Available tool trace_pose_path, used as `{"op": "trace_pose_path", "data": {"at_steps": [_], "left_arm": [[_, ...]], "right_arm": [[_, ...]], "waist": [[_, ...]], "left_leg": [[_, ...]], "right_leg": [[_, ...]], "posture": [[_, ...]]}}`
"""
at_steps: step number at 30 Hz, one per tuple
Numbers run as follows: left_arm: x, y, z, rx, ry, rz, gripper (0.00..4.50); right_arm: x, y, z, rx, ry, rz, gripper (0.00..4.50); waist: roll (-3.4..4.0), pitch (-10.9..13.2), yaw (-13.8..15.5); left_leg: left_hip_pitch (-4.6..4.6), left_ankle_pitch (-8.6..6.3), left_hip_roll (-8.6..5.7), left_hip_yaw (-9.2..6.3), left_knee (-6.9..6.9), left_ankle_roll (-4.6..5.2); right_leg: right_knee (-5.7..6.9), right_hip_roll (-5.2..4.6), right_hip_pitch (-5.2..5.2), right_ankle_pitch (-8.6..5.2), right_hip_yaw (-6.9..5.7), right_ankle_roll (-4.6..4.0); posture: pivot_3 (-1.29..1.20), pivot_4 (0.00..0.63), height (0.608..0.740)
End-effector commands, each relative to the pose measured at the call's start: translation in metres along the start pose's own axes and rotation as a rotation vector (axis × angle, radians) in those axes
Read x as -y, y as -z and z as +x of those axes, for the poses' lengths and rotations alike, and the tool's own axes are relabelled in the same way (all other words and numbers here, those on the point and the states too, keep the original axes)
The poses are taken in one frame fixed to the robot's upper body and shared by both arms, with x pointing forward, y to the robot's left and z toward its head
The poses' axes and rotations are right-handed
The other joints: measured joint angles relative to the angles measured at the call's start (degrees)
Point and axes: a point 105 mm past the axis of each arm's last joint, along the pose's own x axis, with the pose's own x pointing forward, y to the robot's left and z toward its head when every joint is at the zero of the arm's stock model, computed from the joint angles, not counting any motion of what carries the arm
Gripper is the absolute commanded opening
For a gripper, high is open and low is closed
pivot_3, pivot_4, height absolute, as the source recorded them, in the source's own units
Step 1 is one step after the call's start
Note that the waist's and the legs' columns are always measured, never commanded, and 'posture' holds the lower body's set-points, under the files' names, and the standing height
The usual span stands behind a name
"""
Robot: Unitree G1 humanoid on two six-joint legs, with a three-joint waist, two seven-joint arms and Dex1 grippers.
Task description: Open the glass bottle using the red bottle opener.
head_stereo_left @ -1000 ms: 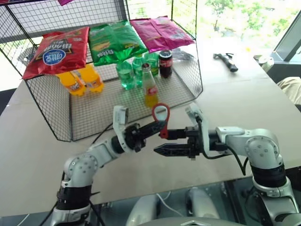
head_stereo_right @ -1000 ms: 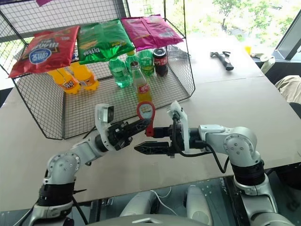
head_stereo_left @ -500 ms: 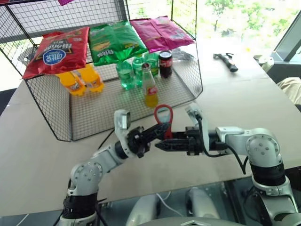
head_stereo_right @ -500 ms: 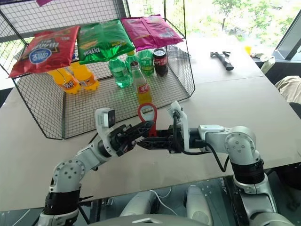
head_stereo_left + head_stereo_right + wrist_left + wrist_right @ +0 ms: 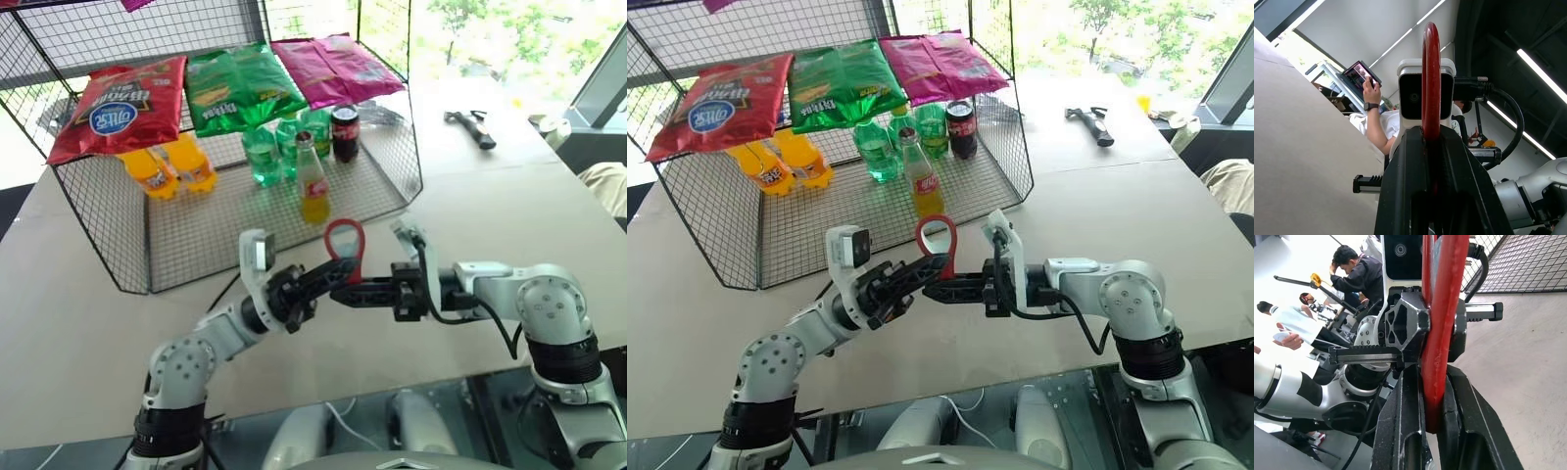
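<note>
Over the pale table (image 5: 509, 206) in front of your wire rack (image 5: 392, 186), both grippers pinch the red bottle opener (image 5: 345, 245), loop upward: left gripper (image 5: 338, 272) and right gripper (image 5: 343, 291) are clamped on its handle. Your glass bottle (image 5: 312, 181) stands upright inside the rack, beyond them.

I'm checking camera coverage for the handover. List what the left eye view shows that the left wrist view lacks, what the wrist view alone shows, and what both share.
Left eye view alone: the glass bottle standing upright on the wire rack, with snack bags, orange and green bottles and a cola can behind it, and a hammer across the table.

Left wrist view alone: a person seated in the background, holding up a tablet.

Both: the red bottle opener, loop upward, clamped by the left tool with the right tool shut on it too.
</note>
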Motion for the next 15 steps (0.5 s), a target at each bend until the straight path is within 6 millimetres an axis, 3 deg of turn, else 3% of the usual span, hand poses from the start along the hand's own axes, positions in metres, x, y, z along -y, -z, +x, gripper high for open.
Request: {"op": "trace_pose_path", "data": {"at_steps": [1,8,12,15], "left_arm": [[-0.016,-0.013,-0.012,0.043,-0.118,0.090,1.12],[-0.021,-0.015,-0.016,0.043,-0.144,0.120,4.45],[-0.033,-0.025,-0.020,0.093,-0.228,0.184,4.48],[-0.050,-0.045,-0.024,0.162,-0.369,0.336,4.48]], "right_arm": [[-0.009,0.008,-0.005,-0.045,-0.027,-0.060,0.00],[0.001,0.025,-0.022,-0.104,0.033,-0.055,0.00],[0.024,0.017,-0.031,-0.022,0.193,-0.109,0.00],[0.064,-0.005,-0.047,0.113,0.461,-0.228,0.00]], "waist": [[0.00,0.00,0.03],[-0.04,0.02,0.05],[-0.05,0.03,0.17],[-0.08,0.05,0.32]], "left_leg": [[0.00,0.00,0.00,0.00,0.00,0.00],[-0.04,0.00,0.00,0.00,0.00,0.00],[-0.05,0.00,0.02,-0.02,-0.01,0.00],[-0.05,0.00,0.02,0.00,0.01,0.00]], "right_leg": [[0.00,0.00,0.00,0.00,0.00,0.00],[-0.05,-0.01,0.00,0.00,0.00,0.01],[-0.08,-0.02,0.00,0.00,-0.03,0.01],[-0.08,-0.03,-0.01,0.01,-0.02,0.02]], "posture": [[0.00,0.150,0.740],[0.00,0.150,0.740],[0.00,0.150,0.740],[0.00,0.150,0.740]]}}
